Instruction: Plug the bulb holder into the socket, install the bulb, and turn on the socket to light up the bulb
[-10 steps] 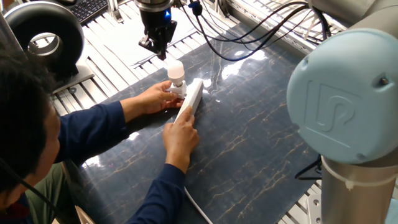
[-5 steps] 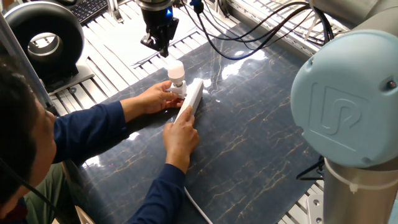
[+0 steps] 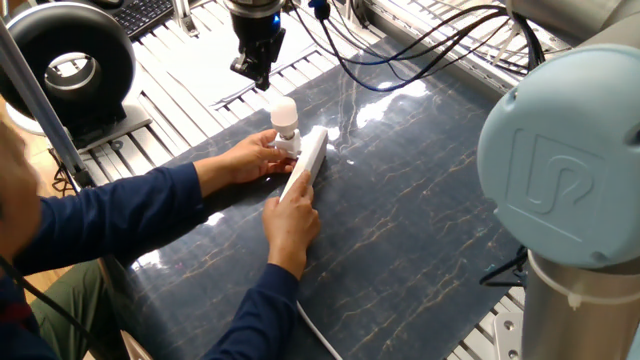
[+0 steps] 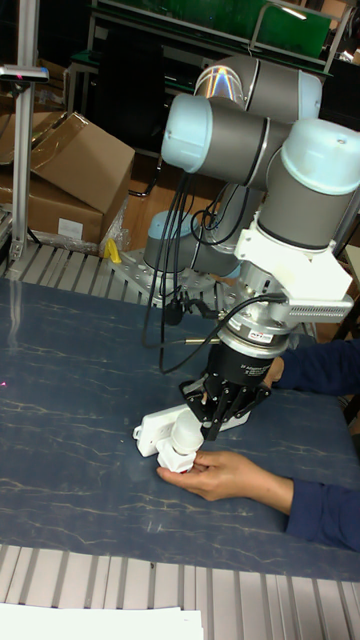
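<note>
Fixed view — gripper (image 3: 262, 78) hung just above the bulb (image 3: 283, 112), fingers drawn narrow, gripping nothing. Bulb sat upright in the bulb holder (image 3: 285, 144), plugged at the far end of the socket (image 3: 308, 163). One hand (image 3: 252, 156) cupped the holder, the other hand (image 3: 290, 222) pressed the strip. Best to keep clear of those hands before reaching for the switch.

Tall fixed view — counted one bulb (image 4: 183, 434), one strip (image 4: 152, 432), one gripper (image 4: 213, 421), two visible hands (image 4: 230, 473).

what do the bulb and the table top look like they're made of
The bulb: apparently matte white plastic or frosted glass, with a dull, even dome. The table top: dark blue marble-pattern sheet, probably glossy laminate or vinyl, judging by pale veins and bright reflections.
</note>
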You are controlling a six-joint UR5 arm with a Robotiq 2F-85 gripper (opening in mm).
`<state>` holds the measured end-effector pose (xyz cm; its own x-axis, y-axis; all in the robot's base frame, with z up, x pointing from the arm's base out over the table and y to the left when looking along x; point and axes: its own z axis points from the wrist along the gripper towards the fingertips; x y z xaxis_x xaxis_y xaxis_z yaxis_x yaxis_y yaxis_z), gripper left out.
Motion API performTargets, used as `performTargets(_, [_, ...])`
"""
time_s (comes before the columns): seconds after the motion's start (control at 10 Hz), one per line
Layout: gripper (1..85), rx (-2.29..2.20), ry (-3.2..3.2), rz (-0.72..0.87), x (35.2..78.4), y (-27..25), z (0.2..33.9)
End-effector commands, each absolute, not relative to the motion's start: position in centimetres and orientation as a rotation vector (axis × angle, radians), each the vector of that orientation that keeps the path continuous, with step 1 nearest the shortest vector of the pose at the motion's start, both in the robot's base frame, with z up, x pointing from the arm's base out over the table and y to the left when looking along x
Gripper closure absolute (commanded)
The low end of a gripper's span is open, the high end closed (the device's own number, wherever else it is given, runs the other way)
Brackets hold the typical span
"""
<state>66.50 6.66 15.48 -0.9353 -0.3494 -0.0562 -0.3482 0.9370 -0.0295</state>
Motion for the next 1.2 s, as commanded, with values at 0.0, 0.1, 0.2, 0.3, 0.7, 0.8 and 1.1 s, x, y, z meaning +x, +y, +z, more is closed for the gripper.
performTargets(0.0, [15.3,-0.657,3.007,0.010,66.2,6.5,15.3])
performTargets(0.1, [10.3,-0.687,3.010,0.020,65.8,6.3,15.1])
performTargets(0.2, [6.0,-0.698,3.007,0.014,65.9,6.2,15.0])
performTargets(0.3, [5.7,-0.700,3.003,0.015,66.0,6.3,15.0])
performTargets(0.7, [18.3,-0.632,3.036,0.014,65.6,6.6,14.7])
performTargets(0.8, [14.0,-0.658,3.032,0.026,65.5,6.6,14.7])
performTargets(1.1, [9.7,-0.698,3.036,0.015,64.8,5.9,14.3])
